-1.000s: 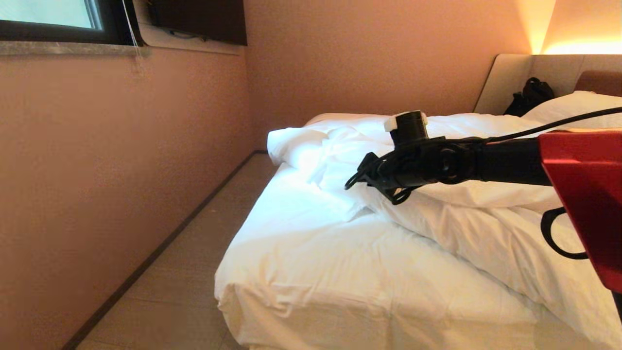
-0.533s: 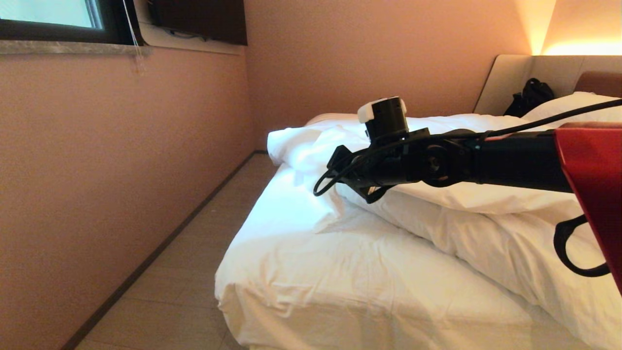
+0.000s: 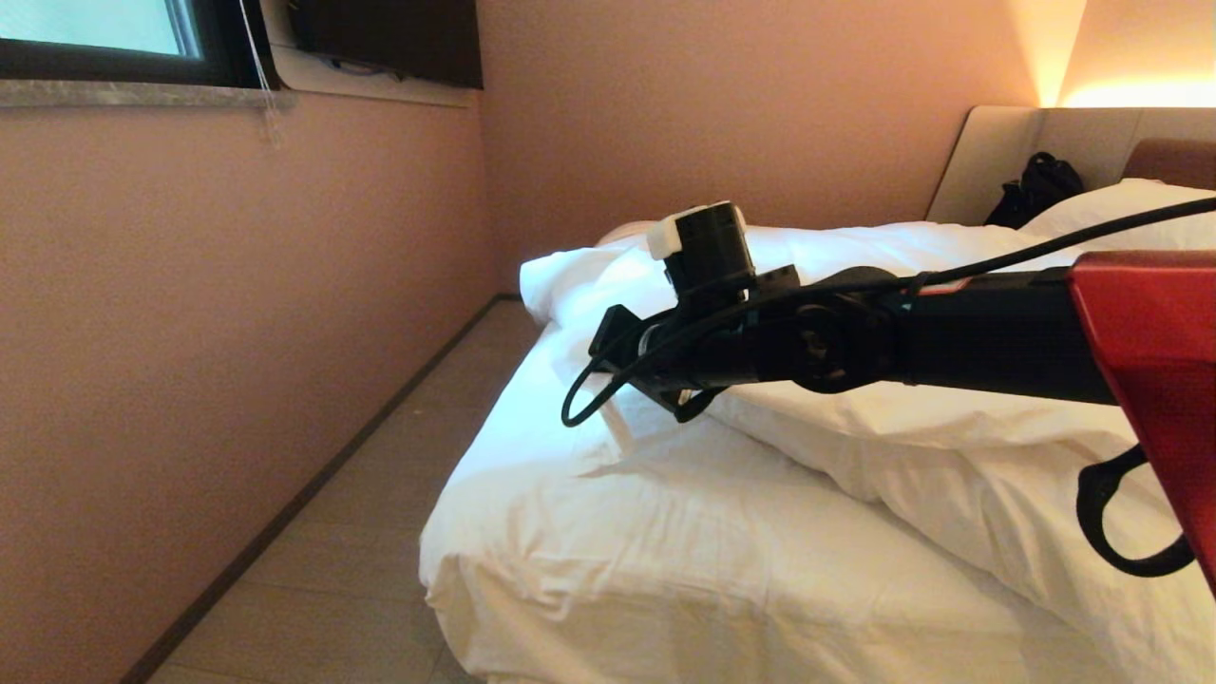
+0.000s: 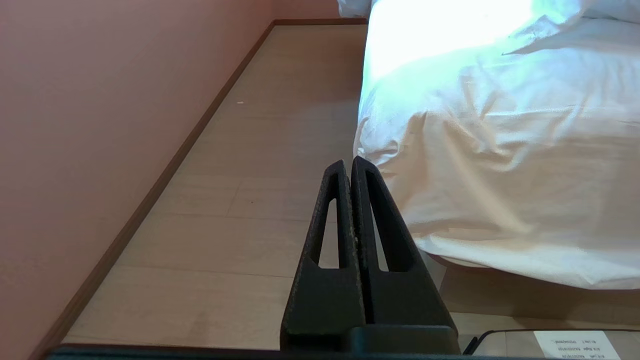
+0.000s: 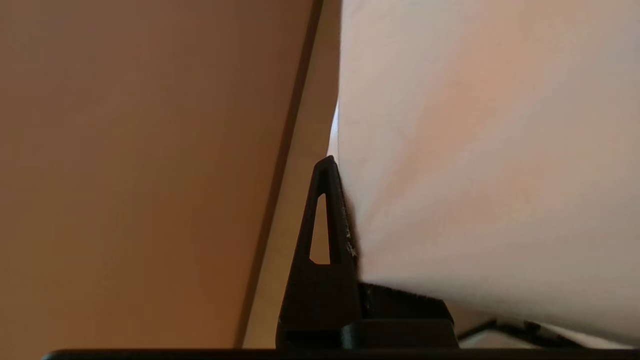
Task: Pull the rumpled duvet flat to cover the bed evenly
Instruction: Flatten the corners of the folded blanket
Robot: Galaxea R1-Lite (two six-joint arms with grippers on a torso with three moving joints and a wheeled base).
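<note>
We are holding a fold of the duvet [image 3: 912, 418], heaped on the bed [image 3: 665, 570] near the foot end, in our tightly shut right claw [image 5: 345, 210], and we should be pulling slowly toward the foot, keeping it low.

Pink walls [image 3: 237, 285] fill the left. A window [image 3: 95, 28] sits upper left. Pale wood floor [image 3: 380, 532] runs below. Warm light [image 3: 1130, 90] glows upper right.

Right gripper [image 3: 617, 366] extended level, fingers clamped; left gripper [image 4: 350, 167] parked, fingers together.
</note>
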